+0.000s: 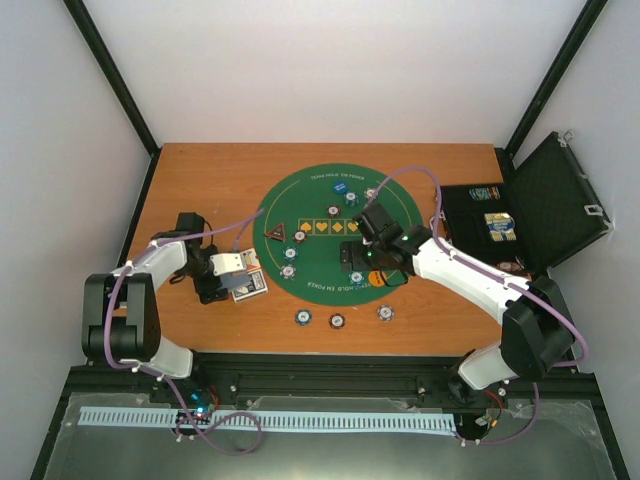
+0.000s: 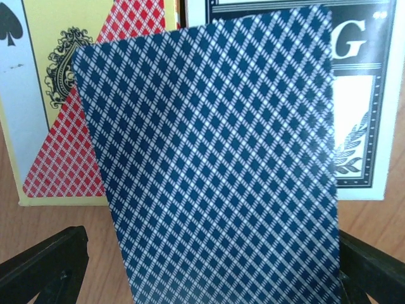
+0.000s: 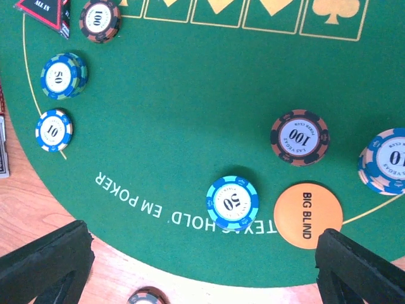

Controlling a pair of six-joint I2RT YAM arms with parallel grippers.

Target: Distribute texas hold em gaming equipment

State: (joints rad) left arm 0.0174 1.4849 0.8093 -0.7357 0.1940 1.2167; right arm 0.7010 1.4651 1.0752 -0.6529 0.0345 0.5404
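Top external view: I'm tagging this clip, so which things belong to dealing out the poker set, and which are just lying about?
Belong to the job: blue-backed playing card; 50 chip; 100 chip; BIG BLIND disc; ALL IN marker.
Just lying about: black hinged case, open at the table's right; green mat, only the playing surface.

orange disc (image 3: 308,215): BIG BLIND | mat (image 3: 190,126): HOLD EM POKER (upside down) | chips (image 3: 300,137): 100, 50, 10
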